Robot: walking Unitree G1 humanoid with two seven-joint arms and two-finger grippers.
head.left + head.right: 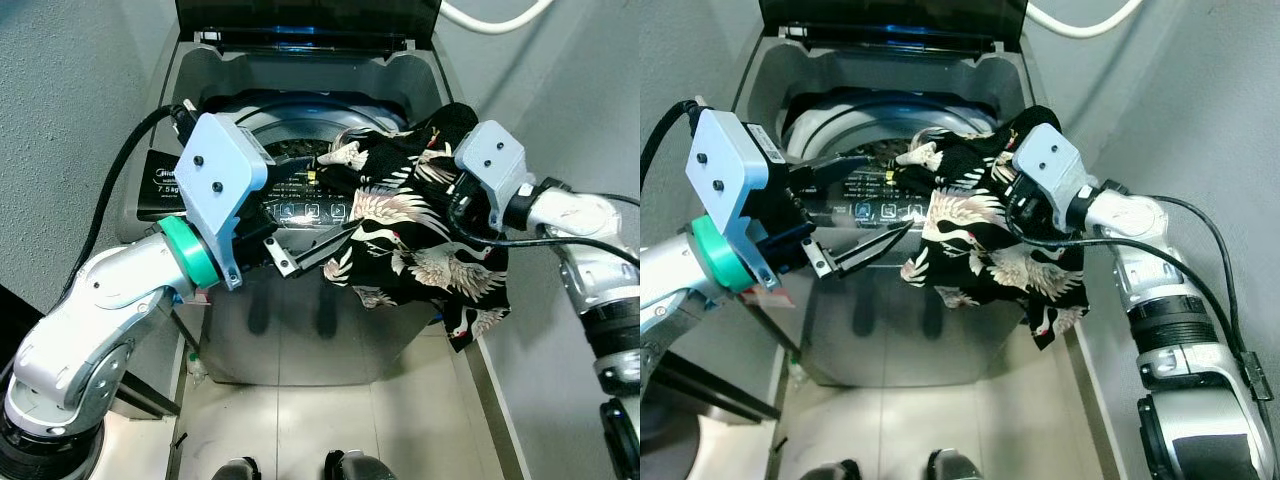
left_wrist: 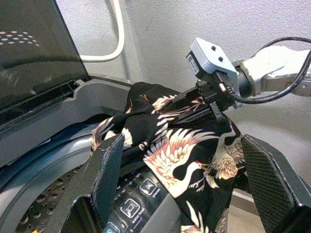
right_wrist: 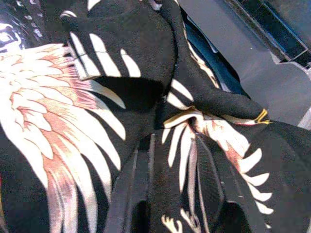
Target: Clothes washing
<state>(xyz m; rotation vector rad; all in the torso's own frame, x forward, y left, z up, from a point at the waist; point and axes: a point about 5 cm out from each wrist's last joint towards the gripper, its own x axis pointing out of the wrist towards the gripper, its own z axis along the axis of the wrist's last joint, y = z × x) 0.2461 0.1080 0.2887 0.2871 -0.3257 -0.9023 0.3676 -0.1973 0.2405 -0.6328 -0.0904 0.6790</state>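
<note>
1. Right now the black crane-print garment [image 1: 415, 240] is draped over the front rim of the top-loading washing machine [image 1: 300, 330], at about 3 o'clock from the open drum [image 1: 290, 130]; part of it reaches into the drum mouth and the rest hangs down the front right side.
2. Its long axis runs from the drum mouth at 11 o'clock down to the hanging hem at 5 o'clock.
3. The right gripper [image 3: 170, 184] is the nearer one: its fingers are closed on a fold of the cloth, with the forearm coming in level from 3 o'clock.
4. The left gripper [image 1: 300, 245] is spread wide and holds nothing; it hovers over the control panel [image 1: 310, 210], pointing toward 3 o'clock at the cloth's near edge, elbow bent low.
5. Likely the load must go toward 10 o'clock, into the drum.
</note>
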